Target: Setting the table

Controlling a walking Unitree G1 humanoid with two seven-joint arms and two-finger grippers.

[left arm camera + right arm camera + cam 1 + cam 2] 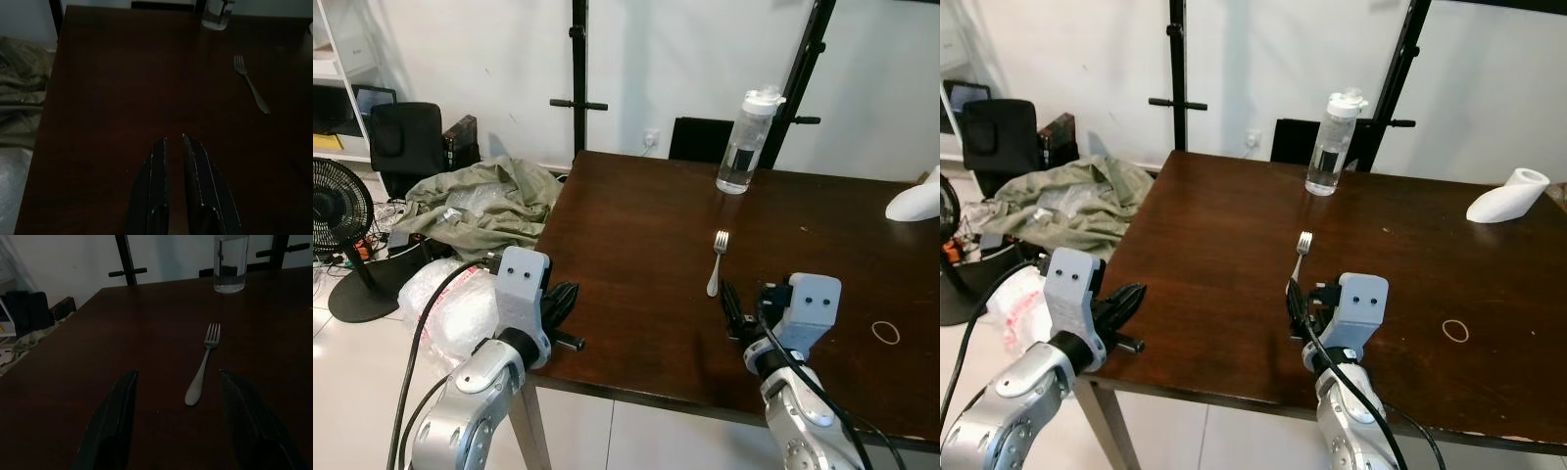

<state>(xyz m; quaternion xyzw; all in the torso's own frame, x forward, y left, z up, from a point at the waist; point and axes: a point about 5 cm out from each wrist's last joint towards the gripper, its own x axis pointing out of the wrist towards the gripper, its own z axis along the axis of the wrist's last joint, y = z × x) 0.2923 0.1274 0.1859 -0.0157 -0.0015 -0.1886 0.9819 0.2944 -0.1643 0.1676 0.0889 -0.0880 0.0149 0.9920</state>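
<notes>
A silver fork (718, 262) lies on the dark wooden table (636, 225), tines pointing toward the far edge. My right gripper (178, 373) is open just short of the fork's handle (194, 392), low over the table near its front edge, with nothing between its fingers. The same gripper (732, 308) sits on the near side of the fork, slightly to its right, in the left eye view. My left gripper (563, 299) hovers at the table's front left corner, its two black fingers (156, 166) close together and holding nothing.
A clear water bottle (744, 142) stands at the table's far side. A white object (915, 201) lies at the far right and a rubber band (886, 333) near the front right. A cloth pile (484, 201), plastic bag (450, 304) and fan (333, 206) are on the floor to the left.
</notes>
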